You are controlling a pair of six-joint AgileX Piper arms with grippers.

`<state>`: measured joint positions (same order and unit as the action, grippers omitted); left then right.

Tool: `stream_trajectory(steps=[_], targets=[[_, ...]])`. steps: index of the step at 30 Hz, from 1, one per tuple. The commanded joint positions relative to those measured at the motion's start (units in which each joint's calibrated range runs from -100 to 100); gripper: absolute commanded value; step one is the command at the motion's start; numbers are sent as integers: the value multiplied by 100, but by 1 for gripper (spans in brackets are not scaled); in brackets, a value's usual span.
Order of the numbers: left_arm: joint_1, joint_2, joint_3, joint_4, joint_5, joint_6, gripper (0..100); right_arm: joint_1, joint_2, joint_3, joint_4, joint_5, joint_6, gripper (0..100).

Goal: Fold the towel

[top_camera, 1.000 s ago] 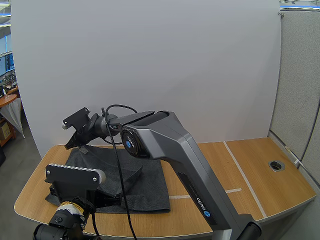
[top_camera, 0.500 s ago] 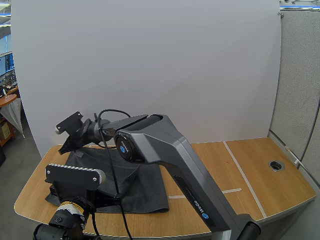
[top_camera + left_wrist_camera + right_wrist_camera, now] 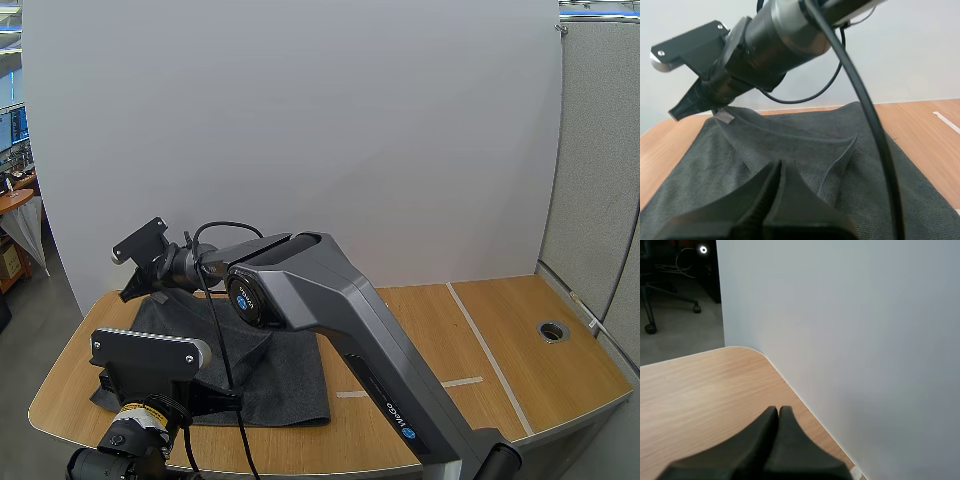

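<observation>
A dark grey towel (image 3: 290, 370) lies spread on the left part of the wooden table (image 3: 470, 340). My right arm reaches across to the far left, where my right gripper (image 3: 132, 290) is shut on the towel's far left corner and holds it just above the table. In the left wrist view that raised corner of the towel (image 3: 790, 145) hangs from the right gripper (image 3: 682, 107). My left gripper (image 3: 228, 400) is held above the towel's near edge, its fingers (image 3: 777, 167) together in a wedge that holds nothing. A ridge runs through the towel between the two grippers.
A white wall panel stands along the table's far edge (image 3: 805, 410). A round cable hole (image 3: 552, 329) sits at the table's far right. Bare wood (image 3: 500, 350) stretches to the right of the towel.
My right gripper has moved left with the towel corner. The towel's right edge has slid a little left. The left gripper has stayed in place.
</observation>
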<state>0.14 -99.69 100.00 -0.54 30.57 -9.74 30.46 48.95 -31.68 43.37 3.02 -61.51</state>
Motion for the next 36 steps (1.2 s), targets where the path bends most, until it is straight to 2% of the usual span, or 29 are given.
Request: stream_trajectory(steps=[1, 36], targets=[[-3, -31, 0, -93, -125, -16, 0, -13, 77, -43, -87, -114, -35, 0], [-3, -31, 0, -93, -125, -16, 0, 98, 126, -43, 4, -439, -6, 0]])
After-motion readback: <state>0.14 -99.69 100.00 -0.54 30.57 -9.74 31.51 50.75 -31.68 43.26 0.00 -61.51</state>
